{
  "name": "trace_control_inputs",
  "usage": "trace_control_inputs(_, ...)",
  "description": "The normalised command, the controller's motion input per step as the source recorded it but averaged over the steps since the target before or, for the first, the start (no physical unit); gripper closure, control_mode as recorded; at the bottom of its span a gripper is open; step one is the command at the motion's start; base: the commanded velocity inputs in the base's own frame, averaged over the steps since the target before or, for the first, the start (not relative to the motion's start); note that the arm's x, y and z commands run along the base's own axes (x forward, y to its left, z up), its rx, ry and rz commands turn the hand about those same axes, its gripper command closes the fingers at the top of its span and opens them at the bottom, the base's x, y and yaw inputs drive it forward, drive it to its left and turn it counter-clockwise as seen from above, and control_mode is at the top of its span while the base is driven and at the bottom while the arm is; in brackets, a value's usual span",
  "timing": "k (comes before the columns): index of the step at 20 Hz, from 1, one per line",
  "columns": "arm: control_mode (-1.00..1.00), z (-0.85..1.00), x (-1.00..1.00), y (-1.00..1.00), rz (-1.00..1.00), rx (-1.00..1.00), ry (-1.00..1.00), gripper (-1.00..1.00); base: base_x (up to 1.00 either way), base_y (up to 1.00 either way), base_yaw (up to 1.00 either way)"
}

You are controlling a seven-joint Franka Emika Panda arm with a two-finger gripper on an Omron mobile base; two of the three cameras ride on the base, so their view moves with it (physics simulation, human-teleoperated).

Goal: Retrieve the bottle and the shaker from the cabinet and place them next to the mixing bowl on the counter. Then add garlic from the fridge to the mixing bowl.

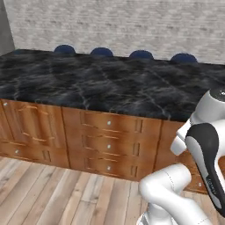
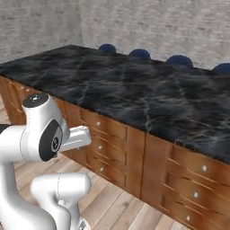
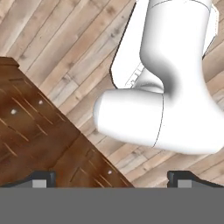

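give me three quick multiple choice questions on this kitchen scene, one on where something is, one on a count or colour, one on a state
1. Where do the blue stools stand?
A. along the far side of the counter
B. in front of the drawers
C. on the countertop

2. How many blue stool tops show in the left base view?
A. two
B. four
C. six

3. How is the gripper in the hand view?
A. shut on a bottle
B. shut, holding nothing
C. open, holding nothing

Answers: 1 A, their rounded tops rise just past the counter's back edge. 2 B, four blue tops line that edge. 3 C, the two fingertips sit far apart with only wooden floor and drawer fronts beyond them.
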Motion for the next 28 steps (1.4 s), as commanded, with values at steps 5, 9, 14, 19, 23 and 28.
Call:
trace_control_inputs(5,1.00,0.00,0.00,0.00,0.00,0.00,0.00,-1.00,0.22,0.25,0.46)
trace_control_inputs(9,1.00,0.00,0.00,0.00,0.00,0.00,0.00,-1.00,0.36,0.33,0.40)
trace_control_inputs(14,1.00,0.00,0.00,0.00,0.00,0.00,0.00,-1.00,0.45,0.49,0.27)
trace_control_inputs(19,1.00,0.00,0.00,0.00,0.00,0.00,0.00,-1.00,0.54,0.46,0.30)
trace_control_inputs(23,1.00,0.00,0.00,0.00,0.00,0.00,0.00,-1.00,0.63,0.40,0.31)
trace_control_inputs(28,1.00,0.00,0.00,0.00,0.00,0.00,0.00,-1.00,0.68,0.11,0.33)
